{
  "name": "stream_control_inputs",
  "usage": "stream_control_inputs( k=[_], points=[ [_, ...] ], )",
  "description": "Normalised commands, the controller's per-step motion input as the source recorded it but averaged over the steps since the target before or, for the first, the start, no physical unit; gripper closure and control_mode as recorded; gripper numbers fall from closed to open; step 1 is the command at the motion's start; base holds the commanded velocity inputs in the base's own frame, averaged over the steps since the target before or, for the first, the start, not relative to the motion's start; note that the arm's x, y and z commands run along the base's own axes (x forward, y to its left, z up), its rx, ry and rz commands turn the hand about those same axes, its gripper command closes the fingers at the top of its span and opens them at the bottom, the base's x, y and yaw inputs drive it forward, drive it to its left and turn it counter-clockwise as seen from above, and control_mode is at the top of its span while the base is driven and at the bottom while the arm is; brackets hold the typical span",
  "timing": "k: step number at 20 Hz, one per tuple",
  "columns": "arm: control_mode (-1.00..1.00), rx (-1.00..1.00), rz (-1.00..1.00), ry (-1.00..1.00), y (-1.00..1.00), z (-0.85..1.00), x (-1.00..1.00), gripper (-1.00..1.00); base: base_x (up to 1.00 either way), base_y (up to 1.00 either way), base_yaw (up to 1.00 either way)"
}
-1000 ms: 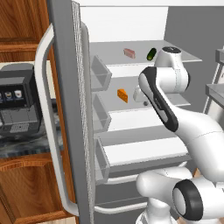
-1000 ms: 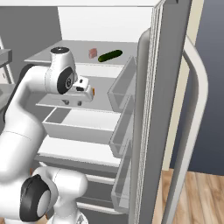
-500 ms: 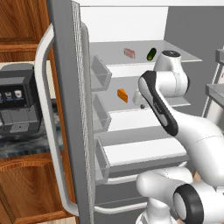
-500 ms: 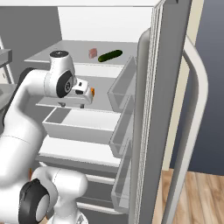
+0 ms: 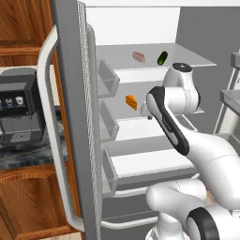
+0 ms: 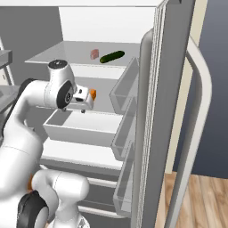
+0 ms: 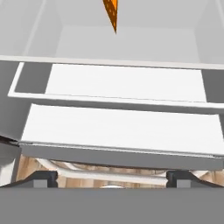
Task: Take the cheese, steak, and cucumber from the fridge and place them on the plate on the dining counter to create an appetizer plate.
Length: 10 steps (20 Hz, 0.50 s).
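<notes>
The fridge (image 5: 140,75) stands open with its white inside showing. On its top shelf lie the pinkish steak (image 5: 138,56) (image 6: 94,54) and the dark green cucumber (image 5: 162,58) (image 6: 112,56). The orange cheese (image 5: 131,101) (image 6: 93,94) (image 7: 111,13) sits on the middle shelf. My gripper (image 6: 83,107) (image 5: 146,111) (image 7: 113,179) hangs just in front of the cheese and slightly below it, pointing down over the lower shelves. It is open, fingertips (image 7: 46,177) wide apart, holding nothing. The plate and the dining counter are out of view.
The left fridge door (image 5: 70,117) and right door (image 6: 164,111) stand open on either side, each with door bins. A pulled-out white drawer (image 6: 80,127) sits below my hand. A black coffee machine (image 5: 16,110) stands on a marbled counter (image 5: 28,157) at the left.
The jaws have opened from about half way to wide. The arm has dipped slightly in front of the middle shelf. The cheese, steak and cucumber have not moved.
</notes>
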Motion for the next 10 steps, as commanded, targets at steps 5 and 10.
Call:
stream_control_inputs(
  k=[5, 10],
  points=[
    [-1.0, 0.01, 0.0, -0.11, 0.0, -0.21, 0.28, -1.0, 0.0, 0.0, 0.0],
    [-1.0, 0.01, 0.0, -0.01, 0.03, -0.02, 0.38, -1.0, 0.0, 0.0, 0.0]
  ],
)
